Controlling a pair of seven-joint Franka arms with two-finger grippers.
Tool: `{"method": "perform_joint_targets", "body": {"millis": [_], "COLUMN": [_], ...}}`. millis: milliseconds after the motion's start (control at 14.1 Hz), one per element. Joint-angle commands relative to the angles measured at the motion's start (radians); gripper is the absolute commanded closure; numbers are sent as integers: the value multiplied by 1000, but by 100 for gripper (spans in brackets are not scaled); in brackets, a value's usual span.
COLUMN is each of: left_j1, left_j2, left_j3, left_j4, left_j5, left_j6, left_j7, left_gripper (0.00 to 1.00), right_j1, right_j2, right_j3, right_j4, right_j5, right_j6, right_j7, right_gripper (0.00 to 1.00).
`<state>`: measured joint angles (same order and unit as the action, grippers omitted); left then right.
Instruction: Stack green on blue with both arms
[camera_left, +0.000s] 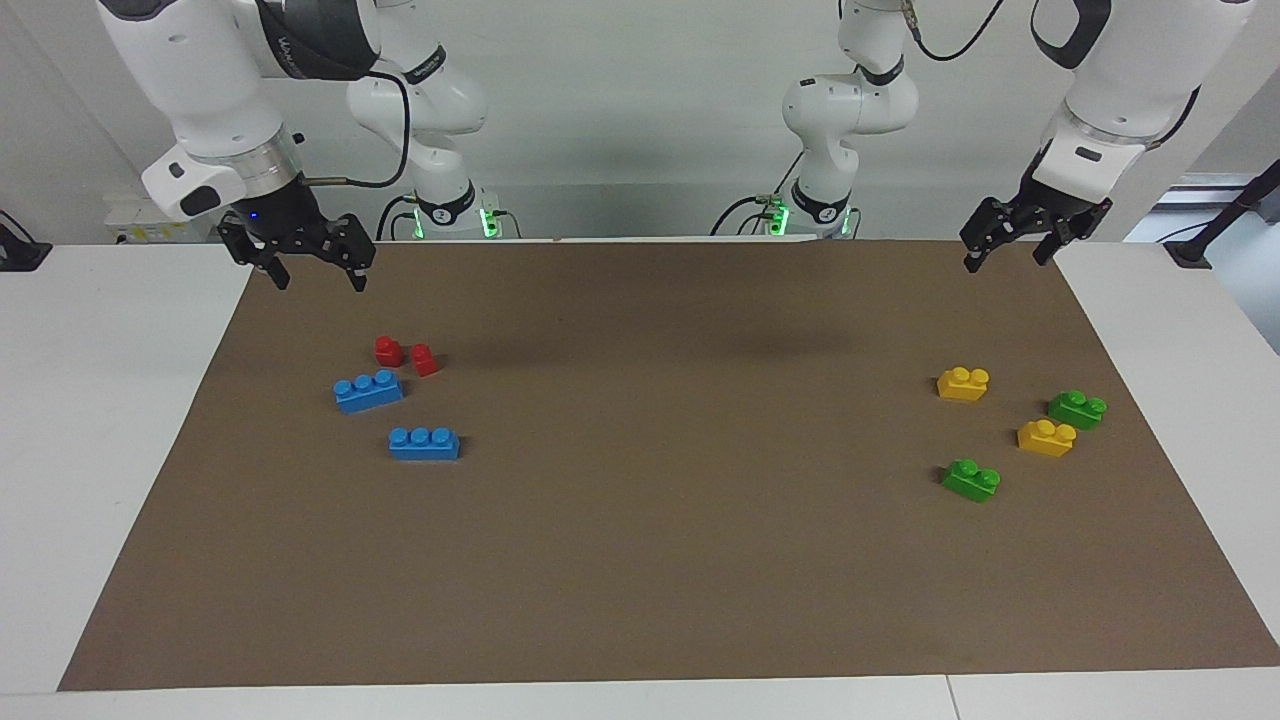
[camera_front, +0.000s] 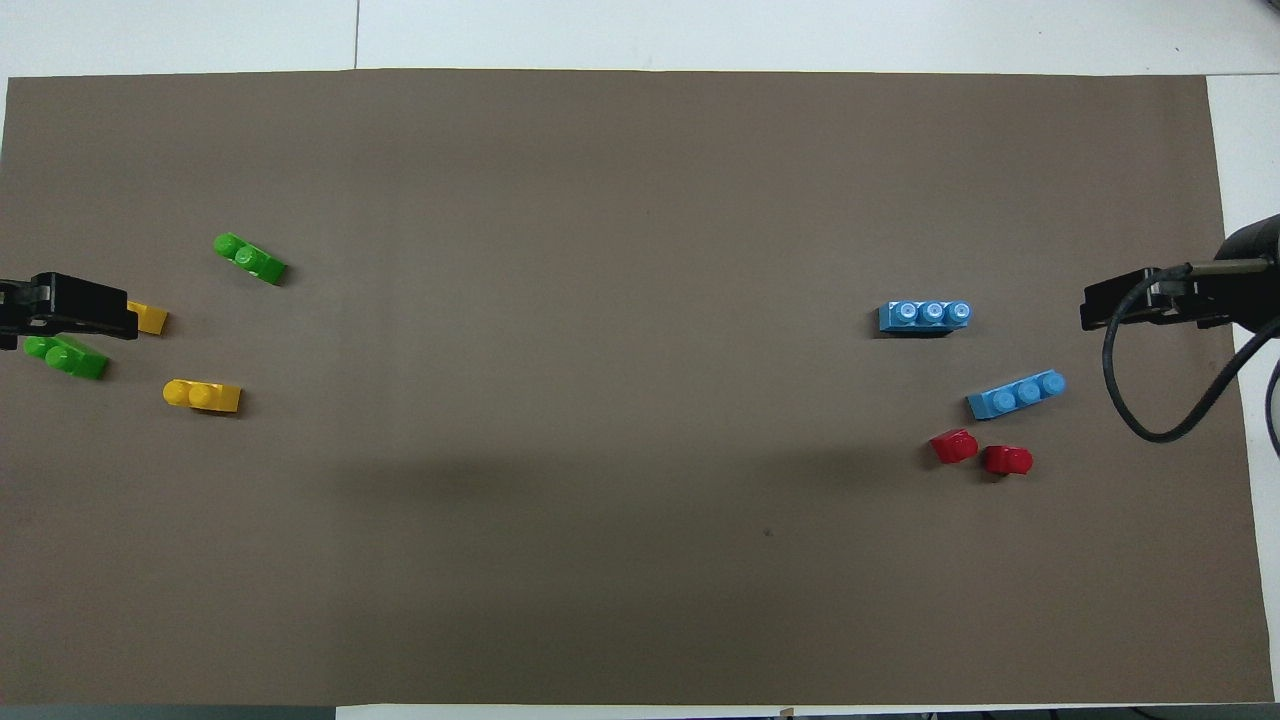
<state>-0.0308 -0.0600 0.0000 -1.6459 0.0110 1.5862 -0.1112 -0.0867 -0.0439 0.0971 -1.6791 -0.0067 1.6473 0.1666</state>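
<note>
Nothing stacked yet. Left hand (camera_left: 1008, 243) and right hand (camera_left: 312, 262), upper corners of the facing view, are held open and empty. Small green two-stud plastic brick (camera_left: 971, 480) lower right, blue three-stud plastic brick (camera_left: 424, 442) centre-left on the table (camera_left: 640, 560). Each should be gripped across its long sides, studs up.

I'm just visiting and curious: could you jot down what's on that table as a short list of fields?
surface: brown mat
green bricks: two, toward the left arm's end
yellow bricks: two, among the green
blue bricks: two, toward the right arm's end
red pieces: two, nearer the robots than the blue
left tool: open, raised, holding nothing
right tool: open, raised, holding nothing
stacking: not begun
</note>
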Motion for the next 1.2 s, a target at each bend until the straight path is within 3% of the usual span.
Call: {"method": "perform_joint_targets", "body": {"millis": [0,424,848,1131], "left_j1": [-4,-3,11,14], "left_j2": [-53,-37,23,113], "left_j3": [-1,-1,-1,-1], "left_j4": [-115,-141,-173,-170], "left_j5": [-13,-13,-45,-48], "left_j6": [110,167,277,365], "left_j7": [-172,-414,-706,-832], "left_gripper": [0,0,0,0], "right_j1": [-5,-34,-142,-143], "right_j2": [-16,25,146,185], "right_j3": [7,4,1,1], "right_j4": [-39,-73,-73,-94], "right_j5": [22,266,413,453], "right_j6": [41,121,166,233], "right_j7": [285,824,847,927], "right_gripper": [10,19,15,10]}}
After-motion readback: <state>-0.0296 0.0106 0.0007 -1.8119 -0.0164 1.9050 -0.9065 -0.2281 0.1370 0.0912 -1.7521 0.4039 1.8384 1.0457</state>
